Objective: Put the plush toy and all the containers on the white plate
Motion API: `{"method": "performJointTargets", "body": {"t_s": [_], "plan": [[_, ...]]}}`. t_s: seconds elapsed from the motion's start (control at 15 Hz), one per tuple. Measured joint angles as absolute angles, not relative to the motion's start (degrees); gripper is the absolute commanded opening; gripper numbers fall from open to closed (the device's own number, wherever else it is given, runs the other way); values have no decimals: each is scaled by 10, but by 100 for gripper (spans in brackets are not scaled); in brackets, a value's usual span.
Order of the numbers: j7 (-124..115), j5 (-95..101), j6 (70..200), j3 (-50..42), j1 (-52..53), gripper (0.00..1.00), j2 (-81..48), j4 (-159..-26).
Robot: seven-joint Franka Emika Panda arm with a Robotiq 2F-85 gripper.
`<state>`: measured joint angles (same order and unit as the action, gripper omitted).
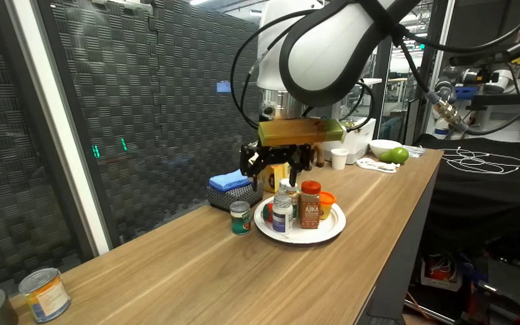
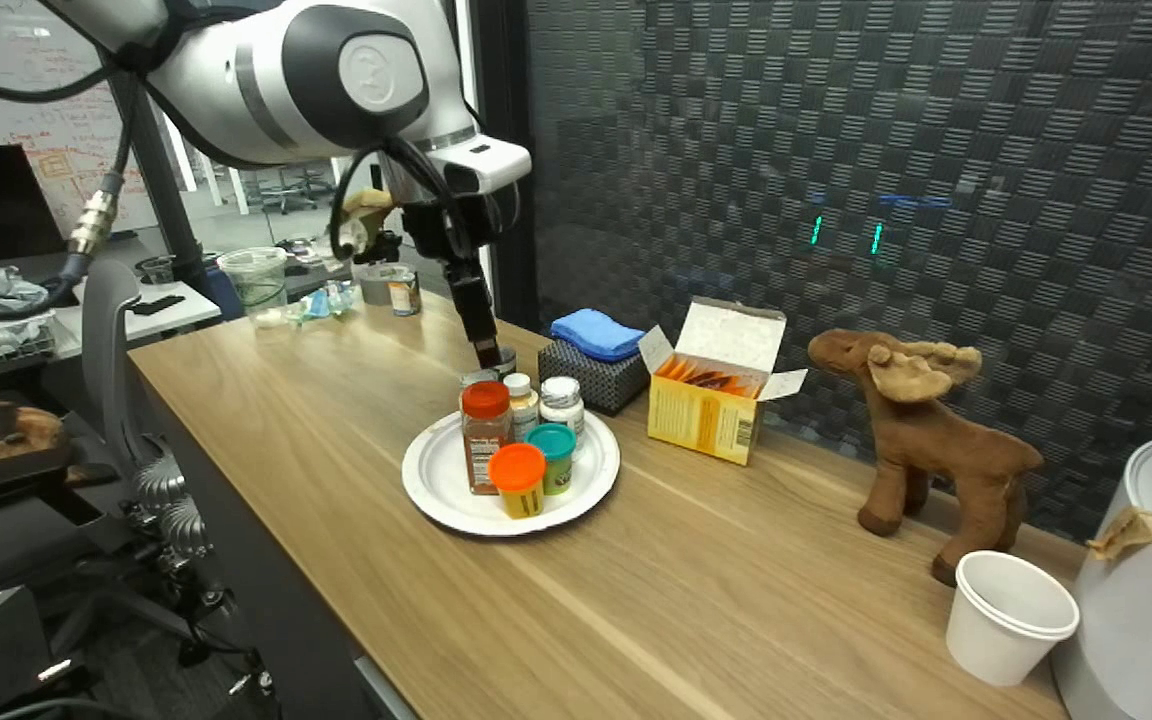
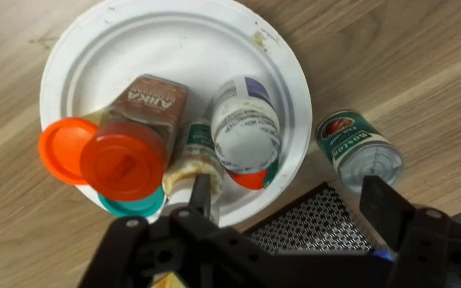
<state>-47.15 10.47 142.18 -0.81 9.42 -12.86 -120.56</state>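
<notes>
My empty hand (image 1: 273, 181) gaped wide, partly above the round white plate (image 3: 166, 48), apparently mid-loading; next, the brown plush moose (image 2: 946, 440) likely needed gentle grasping.

Packed upright on a white plate (image 2: 434, 480): a red-lidded jar (image 2: 482, 447), an orange-lidded tub (image 2: 518, 472), a teal-lidded tub (image 2: 553, 445) and two white-capped bottles (image 2: 563, 405). Beyond the jar, a black gripper (image 2: 487, 351), pointed downward. Along the dark textured wall (image 2: 876, 130), on the wood-grain table (image 2: 656, 580): a folded blue cloth (image 2: 596, 333) atop a black patterned box (image 2: 586, 378), an open yellow box (image 2: 701, 420) of orange packets (image 2: 701, 377) and, well apart from the plate, a brown plush moose (image 2: 936, 440) near nested white cups (image 2: 1001, 625).
</notes>
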Motion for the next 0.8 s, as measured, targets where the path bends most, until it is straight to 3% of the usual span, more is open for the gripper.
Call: {"method": "performJointTargets", "body": {"t_s": [0.8], "plan": [[-280,96,1397,23,104,100,-239,-1090]]}}
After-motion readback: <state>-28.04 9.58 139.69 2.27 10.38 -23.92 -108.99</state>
